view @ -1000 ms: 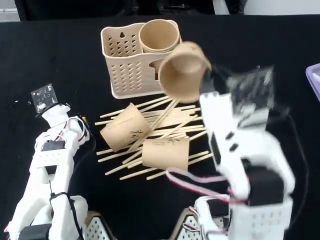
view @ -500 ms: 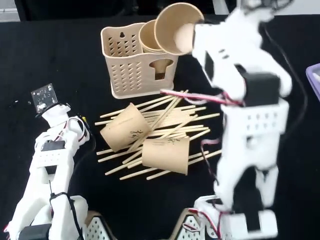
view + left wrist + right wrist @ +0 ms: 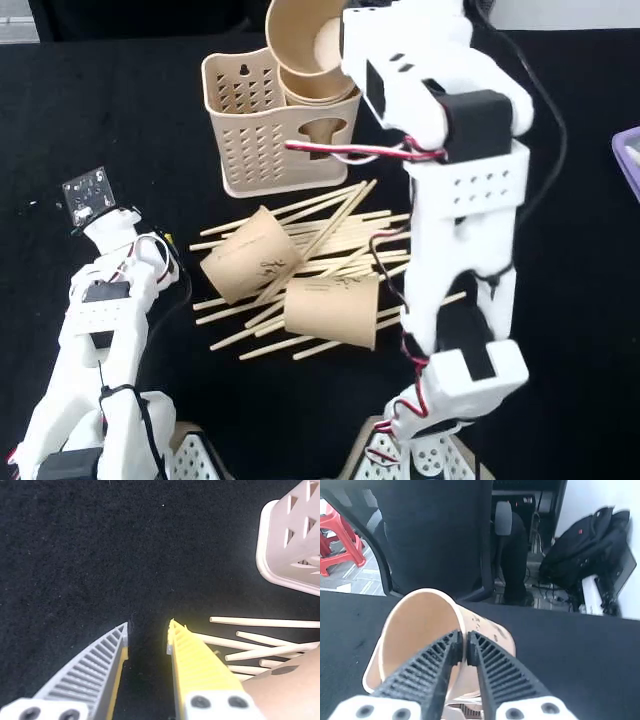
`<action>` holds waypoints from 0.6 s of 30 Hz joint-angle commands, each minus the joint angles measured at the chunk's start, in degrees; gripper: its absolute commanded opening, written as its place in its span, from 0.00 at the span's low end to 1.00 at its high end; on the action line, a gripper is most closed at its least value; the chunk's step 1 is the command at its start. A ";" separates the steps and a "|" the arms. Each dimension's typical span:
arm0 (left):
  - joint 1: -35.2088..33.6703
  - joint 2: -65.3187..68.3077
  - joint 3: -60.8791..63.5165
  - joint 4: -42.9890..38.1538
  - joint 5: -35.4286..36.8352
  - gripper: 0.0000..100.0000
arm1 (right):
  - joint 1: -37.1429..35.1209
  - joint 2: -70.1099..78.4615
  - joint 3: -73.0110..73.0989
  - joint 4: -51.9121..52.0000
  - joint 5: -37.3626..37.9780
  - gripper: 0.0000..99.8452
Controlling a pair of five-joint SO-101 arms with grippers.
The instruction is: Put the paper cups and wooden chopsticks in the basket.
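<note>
1. High view: the right arm point(image 3: 440, 110) holds the held cup point(image 3: 300, 30) just above the basket point(image 3: 240, 110). It sits over the nested cups point(image 3: 318, 88) in the compartment on that arm's side.
   - The held cup's long axis is tilted, with its mouth turned toward the left arm's side. I judge it needs tipping upright before it can drop into the stack.
   - Cups: one is held. One loose cup point(image 3: 250, 255) and a second loose cup point(image 3: 332, 308) lie on their sides across the chopsticks point(image 3: 340, 232). The nested stack looks like two, though the rims overlap.
   - Chopsticks: well over a dozen, too crossed to count exactly.
2. Left wrist view: the left gripper point(image 3: 147, 627) is low over the black table point(image 3: 75, 540). Its fingers are slightly apart and hold nothing. Chopstick tips lie just beside it, so this arm is the nearer one to the loose cups.
3. Right wrist view: the right gripper point(image 3: 461, 636) is pinched onto the held cup's wall, one finger inside and one outside.
</note>
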 commanded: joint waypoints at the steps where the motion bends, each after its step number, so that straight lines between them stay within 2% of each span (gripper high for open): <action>1: 0.75 -1.58 -0.48 -0.97 -0.35 0.14 | -0.97 0.75 -3.03 -2.11 -2.29 0.01; 10: 0.84 -1.58 -0.57 -0.97 -0.35 0.14 | -4.66 1.98 -2.68 -2.90 -2.29 0.01; 18: 0.66 -1.58 -0.48 -0.97 -0.35 0.14 | -2.90 4.35 -2.42 -2.37 -1.93 0.01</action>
